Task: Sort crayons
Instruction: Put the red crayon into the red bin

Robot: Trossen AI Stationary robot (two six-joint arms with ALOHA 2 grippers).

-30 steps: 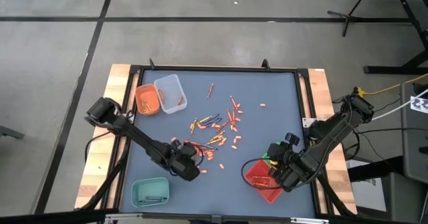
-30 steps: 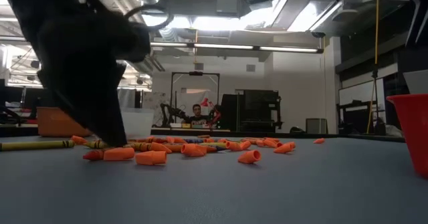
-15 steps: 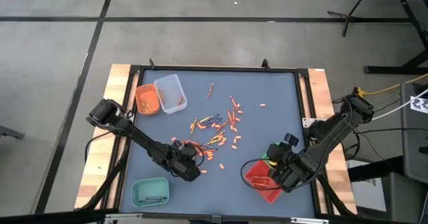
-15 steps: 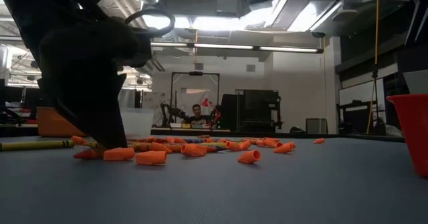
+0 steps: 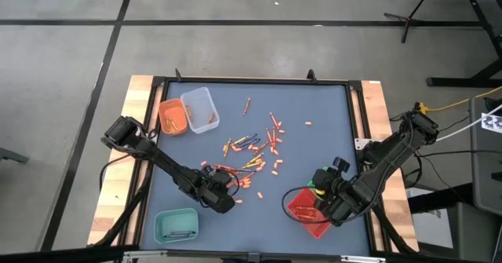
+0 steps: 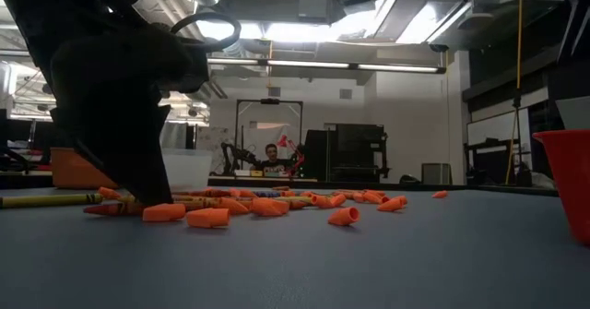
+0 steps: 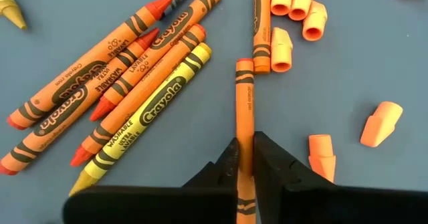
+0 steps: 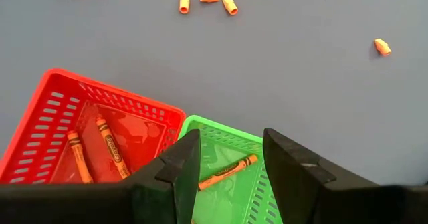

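Crayons (image 5: 255,149), mostly orange, lie scattered on the blue table's middle with short orange stubs (image 7: 381,124). My left gripper (image 5: 227,192) is down on the table at the heap's near-left edge, shut on one orange crayon (image 7: 245,110). Beside that crayon lie several orange ones and a yellow one (image 7: 134,114). My right gripper (image 8: 227,157) hangs open above the red tray (image 8: 100,124) and the green tray (image 8: 221,150), touching nothing. Both trays hold crayons. My left gripper pinches the orange crayon between its two fingers (image 7: 267,160), on the crayon's long sides (image 7: 245,140) about halfway along. The fingers slant down from above. The crayon lies flat on the table, its flat end (image 7: 245,65) pointing away from the gripper.
An orange tray (image 5: 172,115) and a clear tray (image 5: 200,108) stand at the far left, and a teal tray (image 5: 176,225) at the near left. A person (image 6: 270,157) sits in the room behind. Bare table lies between the heap and the red tray.
My left gripper has shut on the orange crayon while staying in place. In the low view the crayon under it has slid a little along the table, toward the picture's left. My right arm has kept still.
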